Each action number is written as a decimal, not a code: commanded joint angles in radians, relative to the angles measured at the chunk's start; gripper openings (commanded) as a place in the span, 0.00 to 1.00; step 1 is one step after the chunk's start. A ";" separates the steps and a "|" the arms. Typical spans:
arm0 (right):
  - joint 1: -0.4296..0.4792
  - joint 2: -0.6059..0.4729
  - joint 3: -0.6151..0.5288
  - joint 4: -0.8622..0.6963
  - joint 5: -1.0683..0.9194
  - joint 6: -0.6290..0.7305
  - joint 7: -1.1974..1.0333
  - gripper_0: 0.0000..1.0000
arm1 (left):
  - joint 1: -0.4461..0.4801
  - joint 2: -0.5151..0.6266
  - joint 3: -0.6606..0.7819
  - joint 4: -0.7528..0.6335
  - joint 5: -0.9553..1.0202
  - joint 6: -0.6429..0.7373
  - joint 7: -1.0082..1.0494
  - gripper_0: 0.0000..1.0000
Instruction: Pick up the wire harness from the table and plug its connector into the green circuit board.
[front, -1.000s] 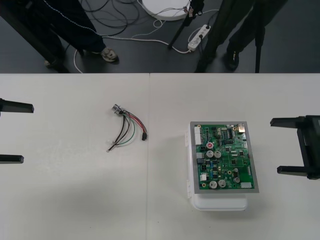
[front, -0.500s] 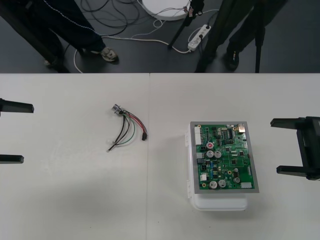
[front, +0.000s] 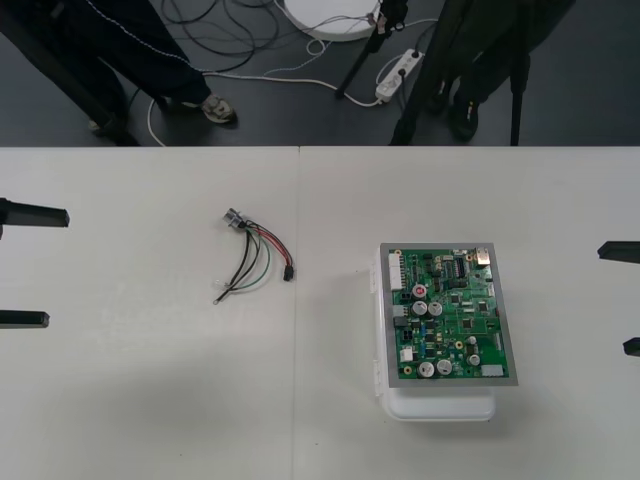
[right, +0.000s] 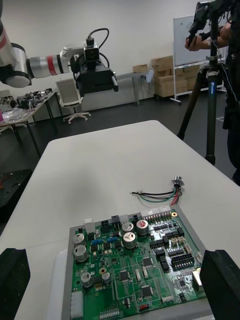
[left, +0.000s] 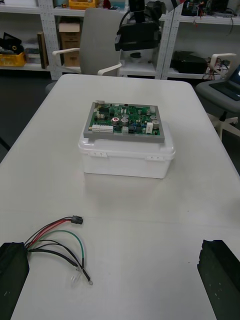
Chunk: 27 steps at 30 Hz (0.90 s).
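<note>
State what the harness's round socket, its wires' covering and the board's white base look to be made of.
Round socket: likely metal; silver-grey with a sheen on its flange.
Wires: probably plastic-sheathed; smooth red, black and green, lying in soft curves.
White base: seemingly moulded plastic, faintly glossy, with a lipped rim and small tabs along it.

Pretty sure this is a robotics lab. Storage shelves (left: 46, 40) and an office chair (left: 100, 35) sit behind the right hand (left: 137, 37). A whiteboard (right: 186, 44), boxes (right: 162, 75) and a tripod (right: 210, 95) stand beyond the left hand (right: 100, 82).
</note>
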 joint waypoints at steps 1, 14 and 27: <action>0.012 -0.049 -0.039 0.023 -0.049 -0.031 0.069 1.00 | -0.004 -0.056 -0.036 0.008 -0.021 -0.038 -0.038 1.00; -0.038 -0.049 0.053 0.047 -0.098 -0.021 0.134 1.00 | -0.072 -0.039 -0.067 0.014 -0.101 -0.038 -0.038 1.00; -0.265 -0.049 0.380 0.156 -0.186 -0.053 0.344 1.00 | -0.237 0.050 -0.300 0.014 -0.236 0.009 -0.046 1.00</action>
